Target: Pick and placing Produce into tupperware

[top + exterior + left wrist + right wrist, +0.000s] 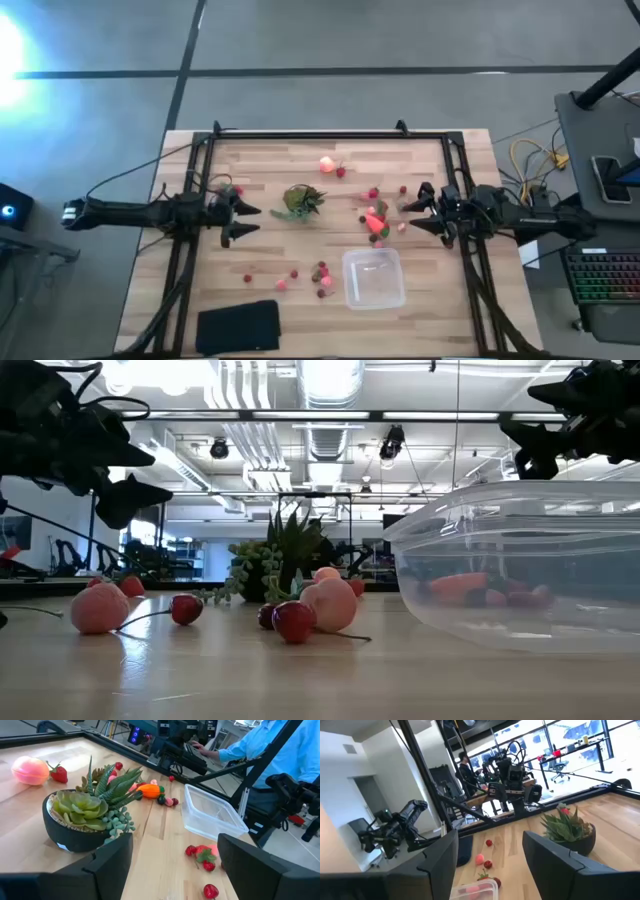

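The clear tupperware (374,278) stands right of centre near the table's front, also in the low view (520,570). Produce lies scattered on the wood: a peach-pink round piece (327,165) at the back, an orange-red piece (375,222), and several small red berries (322,272) by the box. My left gripper (247,221) hovers open at the table's left, pointing at the potted plant (90,815). My right gripper (418,216) hovers open at the right, beside the orange-red piece. Nothing sits between either pair of fingers.
A green succulent in a black pot (300,200) stands mid-table between the grippers. A flat black pad (238,326) lies at the front left. A black metal frame (310,133) borders the table. A person in a blue shirt (270,745) sits beyond the right side.
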`<control>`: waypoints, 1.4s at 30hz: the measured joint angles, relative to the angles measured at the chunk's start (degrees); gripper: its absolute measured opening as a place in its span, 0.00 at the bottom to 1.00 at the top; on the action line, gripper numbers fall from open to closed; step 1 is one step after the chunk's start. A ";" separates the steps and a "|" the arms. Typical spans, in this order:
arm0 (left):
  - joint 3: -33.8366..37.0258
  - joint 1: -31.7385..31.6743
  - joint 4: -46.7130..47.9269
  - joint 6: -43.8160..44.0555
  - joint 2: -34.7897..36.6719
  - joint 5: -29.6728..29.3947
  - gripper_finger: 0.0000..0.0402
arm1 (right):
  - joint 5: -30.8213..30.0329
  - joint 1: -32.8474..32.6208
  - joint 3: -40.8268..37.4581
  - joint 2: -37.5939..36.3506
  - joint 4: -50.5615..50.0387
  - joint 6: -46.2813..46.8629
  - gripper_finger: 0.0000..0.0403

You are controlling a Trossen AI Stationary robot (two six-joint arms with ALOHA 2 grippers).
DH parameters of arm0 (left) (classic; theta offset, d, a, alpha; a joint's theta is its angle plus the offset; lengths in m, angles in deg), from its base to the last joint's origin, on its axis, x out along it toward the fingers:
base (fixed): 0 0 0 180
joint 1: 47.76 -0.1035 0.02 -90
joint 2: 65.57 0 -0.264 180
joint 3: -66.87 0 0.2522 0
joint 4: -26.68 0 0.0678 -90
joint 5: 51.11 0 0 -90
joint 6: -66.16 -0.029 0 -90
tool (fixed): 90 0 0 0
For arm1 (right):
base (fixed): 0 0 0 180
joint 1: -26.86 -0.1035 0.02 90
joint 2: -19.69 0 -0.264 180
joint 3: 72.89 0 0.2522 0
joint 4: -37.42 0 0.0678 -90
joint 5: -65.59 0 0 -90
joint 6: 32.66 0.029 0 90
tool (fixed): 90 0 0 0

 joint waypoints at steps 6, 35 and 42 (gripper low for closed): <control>0.00 0.00 0.00 -0.01 -0.01 0.01 0.69 | 0.00 -0.02 0.01 0.00 0.01 0.00 0.53; 0.00 0.00 0.00 -0.01 0.00 0.00 0.69 | 0.00 0.00 0.00 -0.02 0.00 -0.02 0.53; 0.00 -0.01 0.00 0.00 -0.01 0.01 0.69 | 0.02 -0.02 0.00 -0.04 0.66 6.10 0.53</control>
